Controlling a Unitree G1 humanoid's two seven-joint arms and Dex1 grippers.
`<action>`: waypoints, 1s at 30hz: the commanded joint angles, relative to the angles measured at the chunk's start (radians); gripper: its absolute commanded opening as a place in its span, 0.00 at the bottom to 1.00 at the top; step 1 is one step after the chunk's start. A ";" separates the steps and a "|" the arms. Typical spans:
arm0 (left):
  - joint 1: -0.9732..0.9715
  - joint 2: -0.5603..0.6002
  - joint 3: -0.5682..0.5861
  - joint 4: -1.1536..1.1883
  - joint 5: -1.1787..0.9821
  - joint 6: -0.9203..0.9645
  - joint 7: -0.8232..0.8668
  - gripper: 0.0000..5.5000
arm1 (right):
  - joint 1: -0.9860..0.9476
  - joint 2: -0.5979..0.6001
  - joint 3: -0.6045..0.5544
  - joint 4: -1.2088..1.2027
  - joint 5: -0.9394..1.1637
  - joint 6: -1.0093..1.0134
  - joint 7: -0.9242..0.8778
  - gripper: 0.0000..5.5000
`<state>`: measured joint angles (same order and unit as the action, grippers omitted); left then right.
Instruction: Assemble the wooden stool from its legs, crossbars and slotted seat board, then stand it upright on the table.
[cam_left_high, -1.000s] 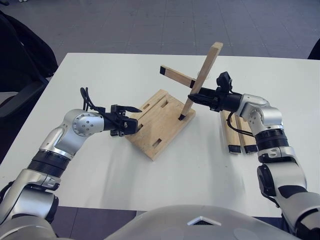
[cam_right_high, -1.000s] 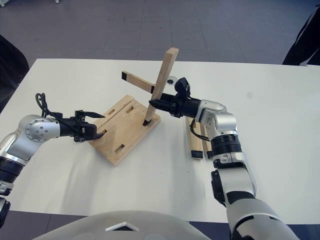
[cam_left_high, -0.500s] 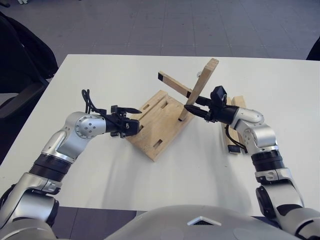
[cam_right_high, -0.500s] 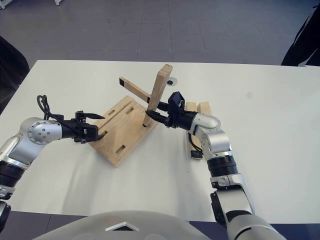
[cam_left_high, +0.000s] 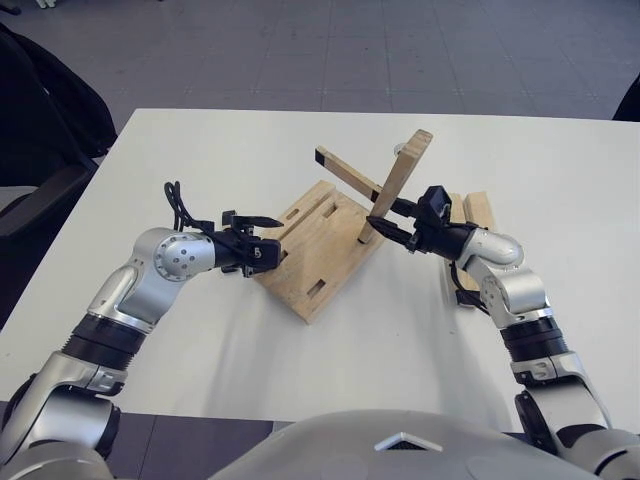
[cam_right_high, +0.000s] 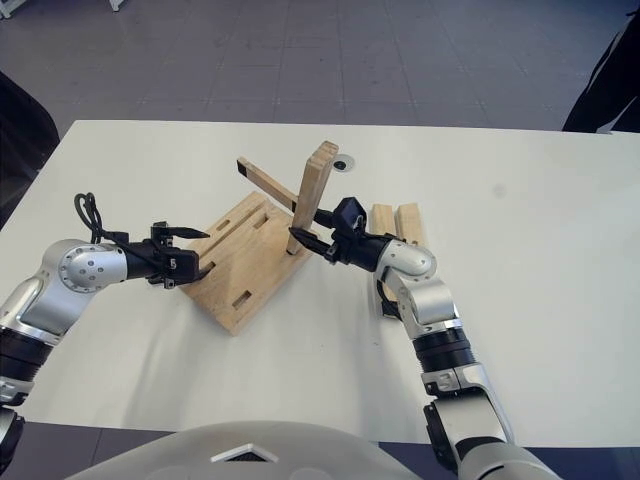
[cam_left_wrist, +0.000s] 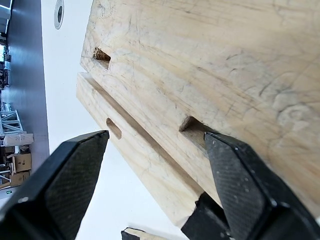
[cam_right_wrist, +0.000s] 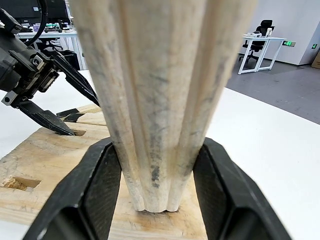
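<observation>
Jaws of the right gripper (cam_left_high: 383, 230) are clamped on the lower end of a pale wooden leg (cam_left_high: 400, 178). It stands tilted, its foot in a slot of the seat board (cam_left_high: 318, 248) at the board's three o'clock corner. From the leg a black-tipped crossbar (cam_left_high: 347, 171) juts toward ten o'clock. At the board's nine o'clock edge the left gripper (cam_left_high: 262, 240) has its jaws apart. At three o'clock, more wooden pieces (cam_left_high: 478, 208) lie on the white table (cam_left_high: 200, 150).

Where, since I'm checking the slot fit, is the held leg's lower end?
In the left eye view, the leg's lower end rests on the seat board's right corner, clamped by the right tool.
</observation>
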<state>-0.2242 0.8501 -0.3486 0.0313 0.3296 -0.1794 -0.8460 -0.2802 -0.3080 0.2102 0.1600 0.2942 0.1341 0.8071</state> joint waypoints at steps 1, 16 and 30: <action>0.070 -0.044 -0.065 0.010 0.015 0.002 -0.028 0.65 | 0.098 -0.030 0.031 0.160 -0.036 0.147 0.009 0.37; 0.064 -0.050 -0.066 0.022 0.019 -0.002 -0.032 0.65 | 0.011 -0.051 0.002 0.235 0.038 0.180 0.067 0.37; 0.069 -0.056 -0.067 0.019 0.022 0.001 -0.033 0.65 | -0.037 -0.078 -0.029 0.052 0.120 0.308 0.086 0.37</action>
<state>-0.2155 0.8295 -0.3439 0.0253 0.3300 -0.1805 -0.8408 -0.3649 -0.3736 0.1506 0.1885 0.4346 0.3683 0.8739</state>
